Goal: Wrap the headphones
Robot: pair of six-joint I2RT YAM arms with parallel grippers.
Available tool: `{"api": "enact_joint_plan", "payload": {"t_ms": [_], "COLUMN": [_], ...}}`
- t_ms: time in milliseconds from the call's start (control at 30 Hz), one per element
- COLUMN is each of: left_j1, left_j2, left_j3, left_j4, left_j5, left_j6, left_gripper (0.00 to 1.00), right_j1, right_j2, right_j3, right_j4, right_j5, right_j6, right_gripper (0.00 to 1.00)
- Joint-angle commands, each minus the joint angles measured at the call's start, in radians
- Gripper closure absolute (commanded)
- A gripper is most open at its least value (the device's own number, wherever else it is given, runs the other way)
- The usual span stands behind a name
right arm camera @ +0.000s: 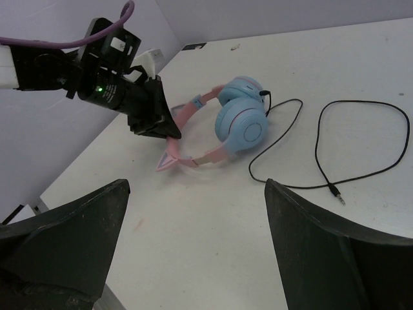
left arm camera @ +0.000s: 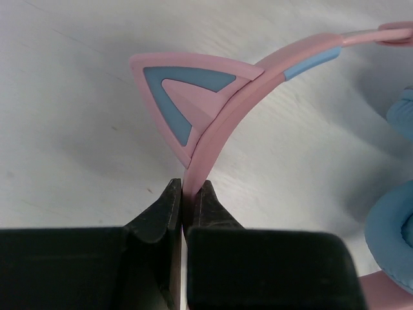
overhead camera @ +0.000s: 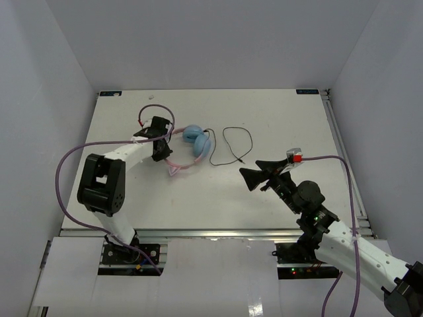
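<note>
The headphones (overhead camera: 195,142) lie on the white table with light blue ear cups (right arm camera: 242,123) and a pink cat-eared headband (left arm camera: 226,110). Their thin black cord (overhead camera: 231,146) loops to the right and ends in a plug (right arm camera: 335,190). My left gripper (overhead camera: 160,146) is shut on the pink headband just below a cat ear (left arm camera: 184,100), its jaws pinching the band. My right gripper (overhead camera: 259,179) is open and empty, hovering over the table to the right and nearer than the headphones.
Thick purple robot cables (overhead camera: 69,155) arc off both arms. Grey walls enclose the table (overhead camera: 277,119) on the left, back and right. A metal rail (overhead camera: 218,232) runs along the near edge.
</note>
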Motion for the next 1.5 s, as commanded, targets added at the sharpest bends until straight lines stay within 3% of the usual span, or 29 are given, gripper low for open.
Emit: {"api": "enact_joint_plan", "payload": {"t_ms": [0,233,333,467,600,700,900,1167,1333,1467], "left_j1": [0.001,0.001,0.001,0.000,-0.001,-0.001,-0.001,-0.001,-0.001,-0.002], "left_j2": [-0.183,-0.369,-0.444,-0.553,-0.625,-0.659,-0.696,-0.725,-0.728,-0.732], "left_j3": [-0.057,0.058,0.128,0.173,0.240,0.273,0.296,0.270,0.269,0.263], "left_j4": [0.100,0.010,-0.086,-0.150,-0.233,-0.268,-0.302,-0.309,-0.288,-0.261], "left_j5": [0.125,0.443,0.546,0.624,0.704,0.772,0.852,0.863,0.913,0.955], "left_j6": [0.141,0.291,0.351,0.385,0.381,0.380,0.366,0.365,0.342,0.313], "left_gripper": [1.00,1.00,1.00,1.00,1.00,1.00,1.00,1.00,1.00,1.00], "right_j1": [0.004,0.003,0.003,0.003,0.003,0.003,0.003,0.003,0.003,0.003], "right_j2": [-0.016,-0.065,-0.078,-0.034,0.090,0.127,0.134,0.125,0.195,0.290], "right_j3": [-0.008,-0.031,-0.041,0.015,0.144,0.140,0.086,0.137,0.188,0.221], "right_j4": [-0.009,0.021,0.108,0.148,0.047,0.072,0.244,0.231,0.237,0.280], "right_j5": [0.069,0.095,0.074,-0.050,-0.244,-0.333,-0.379,-0.381,-0.521,-0.519], "right_j6": [-0.006,-0.042,-0.089,-0.180,-0.373,-0.431,-0.478,-0.550,-0.566,-0.576], "right_gripper": [0.08,0.07,0.05,0.02,0.02,0.01,0.00,0.04,0.04,0.05]}}
